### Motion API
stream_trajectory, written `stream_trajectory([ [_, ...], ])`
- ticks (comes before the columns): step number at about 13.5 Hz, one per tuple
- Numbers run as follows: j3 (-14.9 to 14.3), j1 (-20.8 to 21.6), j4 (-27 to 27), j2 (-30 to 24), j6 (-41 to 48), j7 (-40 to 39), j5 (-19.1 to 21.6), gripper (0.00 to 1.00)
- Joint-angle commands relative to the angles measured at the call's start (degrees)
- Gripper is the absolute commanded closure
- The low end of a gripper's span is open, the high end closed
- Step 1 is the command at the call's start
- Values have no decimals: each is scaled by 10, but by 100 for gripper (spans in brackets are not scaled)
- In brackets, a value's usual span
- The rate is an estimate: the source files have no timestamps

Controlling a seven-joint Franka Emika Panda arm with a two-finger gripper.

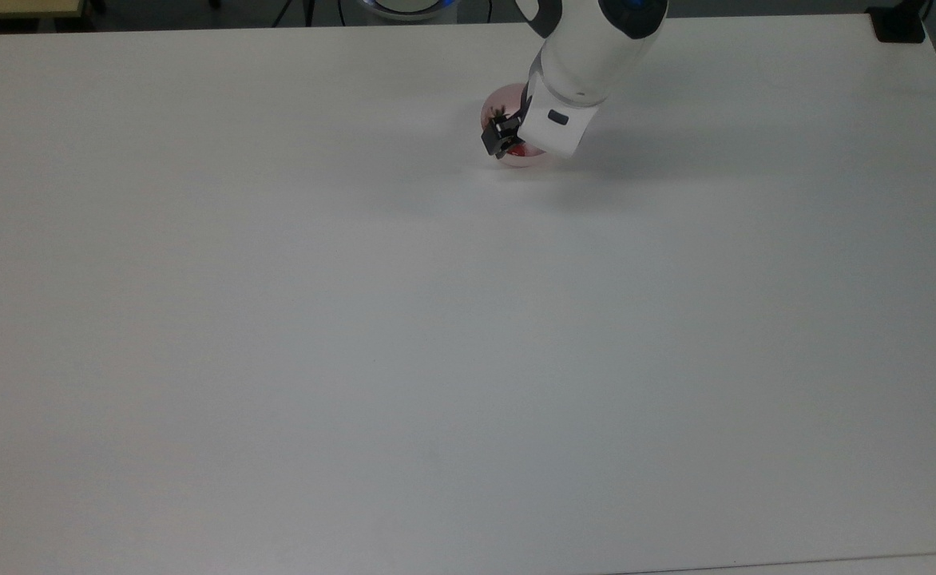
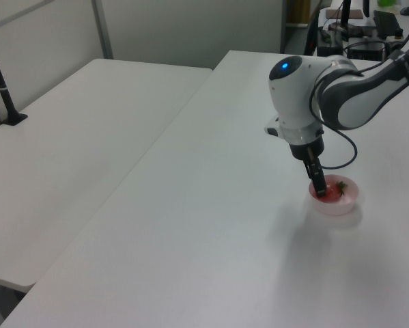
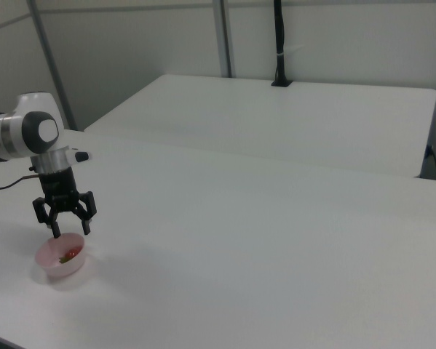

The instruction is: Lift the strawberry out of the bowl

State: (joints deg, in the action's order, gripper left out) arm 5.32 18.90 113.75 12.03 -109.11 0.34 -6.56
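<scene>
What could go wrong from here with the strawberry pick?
The gripper is open just above the bowl, and the strawberry lies loose inside.
1. The bowl is small and looks light; a finger catching its rim on the way down could push or tip it.
2. The strawberry is small against the finger spread, so a slightly off-centre close may pinch air or squeeze it sideways.

White tables in a partitioned room.
A second white table (image 3: 290,116) is set beside the first (image 1: 356,359), backed by grey partition walls (image 3: 334,43).
</scene>
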Motion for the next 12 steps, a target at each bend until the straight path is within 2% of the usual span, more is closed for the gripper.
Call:
stream_trajectory([
  [1, 0, -1, -24, -21, 49, 5, -8, 18],
  [4, 5, -1, -21, -23, 59, 5, -7, 18],
  [6, 21, 2, 3, -23, 67, 4, -8, 18],
  [12, 21, -3, 38, -17, 53, -6, -8, 25],
])
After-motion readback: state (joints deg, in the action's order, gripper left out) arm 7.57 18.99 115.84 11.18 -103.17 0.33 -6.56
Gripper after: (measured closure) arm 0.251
